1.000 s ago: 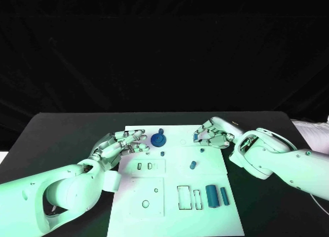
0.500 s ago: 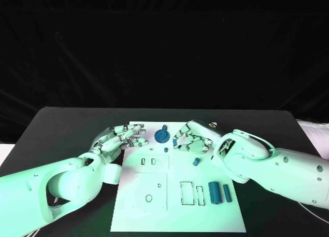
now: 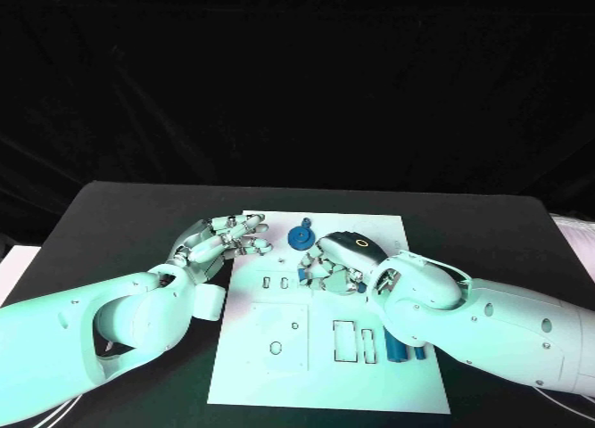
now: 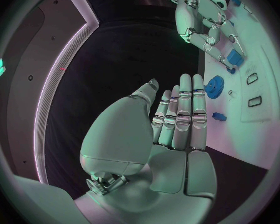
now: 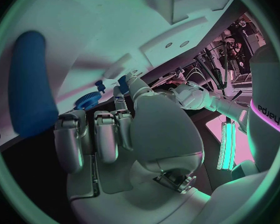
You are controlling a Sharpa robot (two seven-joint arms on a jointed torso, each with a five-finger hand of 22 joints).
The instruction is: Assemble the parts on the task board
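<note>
My right hand point(image 3: 334, 265) has moved across the task board point(image 3: 375, 374) and now curls just beside the blue gear point(image 3: 300, 238), holding a small blue block at its fingertips. The left hand point(image 3: 224, 242) stays open at the board's edge, so I judge putting the block into a slot is next.

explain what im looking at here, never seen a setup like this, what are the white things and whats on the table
The white things are a robot's two arms, each ending in a silver hand. The big picture comes from a camera on its head, looking down at a black table. The two round pictures come from cameras at its wrists, behind each hand.

On the table lies a white task board with cut-out slots. Small blue parts sit on it: a round blue gear near the far edge and two blue cylinders near the right arm.

The left hand is at the board's left edge, its fingers out straight, holding nothing. The right hand is curled over the board's middle, holding a small blue block at its fingertips.
</note>
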